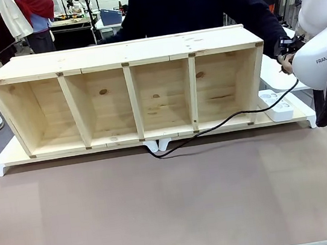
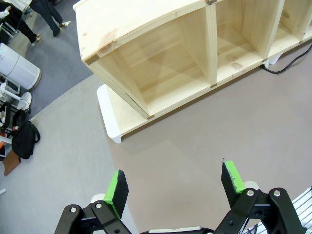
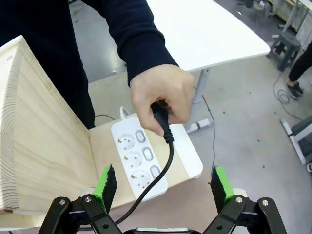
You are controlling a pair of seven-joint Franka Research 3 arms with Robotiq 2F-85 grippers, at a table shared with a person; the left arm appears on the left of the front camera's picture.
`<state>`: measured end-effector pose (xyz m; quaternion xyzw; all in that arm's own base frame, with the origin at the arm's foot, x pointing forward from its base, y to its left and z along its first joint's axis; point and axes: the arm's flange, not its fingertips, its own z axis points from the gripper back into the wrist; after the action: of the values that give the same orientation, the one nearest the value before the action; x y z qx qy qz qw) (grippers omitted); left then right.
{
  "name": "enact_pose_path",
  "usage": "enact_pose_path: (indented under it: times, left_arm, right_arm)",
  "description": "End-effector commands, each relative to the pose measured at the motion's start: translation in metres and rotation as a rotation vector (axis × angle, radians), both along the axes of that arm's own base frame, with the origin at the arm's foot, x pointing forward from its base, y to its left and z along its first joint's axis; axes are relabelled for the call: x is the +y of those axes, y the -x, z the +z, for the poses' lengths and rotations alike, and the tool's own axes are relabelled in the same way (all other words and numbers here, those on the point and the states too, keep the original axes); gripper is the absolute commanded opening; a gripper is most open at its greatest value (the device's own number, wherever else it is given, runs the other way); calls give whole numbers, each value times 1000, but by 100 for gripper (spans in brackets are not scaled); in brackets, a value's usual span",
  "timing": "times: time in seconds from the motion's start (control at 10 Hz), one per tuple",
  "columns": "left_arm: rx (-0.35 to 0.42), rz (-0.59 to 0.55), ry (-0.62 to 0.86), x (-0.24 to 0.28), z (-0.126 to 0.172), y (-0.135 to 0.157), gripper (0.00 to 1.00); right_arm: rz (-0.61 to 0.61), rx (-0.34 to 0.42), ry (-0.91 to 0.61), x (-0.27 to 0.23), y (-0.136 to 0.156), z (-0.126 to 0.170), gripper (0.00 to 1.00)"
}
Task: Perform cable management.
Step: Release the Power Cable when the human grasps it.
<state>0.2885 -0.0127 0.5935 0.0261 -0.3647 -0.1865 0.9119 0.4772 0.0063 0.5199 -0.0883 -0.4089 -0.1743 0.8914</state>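
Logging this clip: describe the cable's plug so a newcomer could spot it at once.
Start at the long pale wooden four-bay shelf and go to its right end, where a white three-socket power strip lies. Above it, a person's hand pinches the small black round plug, trailing the thin black cable.

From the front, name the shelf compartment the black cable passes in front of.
The rightmost compartment of the four: the cable crosses its front edge, running from the power strip towards the table's middle.
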Motion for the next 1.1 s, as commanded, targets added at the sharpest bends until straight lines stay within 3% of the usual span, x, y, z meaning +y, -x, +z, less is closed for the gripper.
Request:
enact_pose_path:
  times: [0.0, 1.0]
  left_arm:
    - [0, 2, -1, 0, 0, 0, 100]
    - [0, 2, -1, 0, 0, 0, 100]
  right_arm:
    - [-3, 5, -9, 1, -1, -1, 100]
    - [-3, 5, -9, 1, -1, -1, 100]
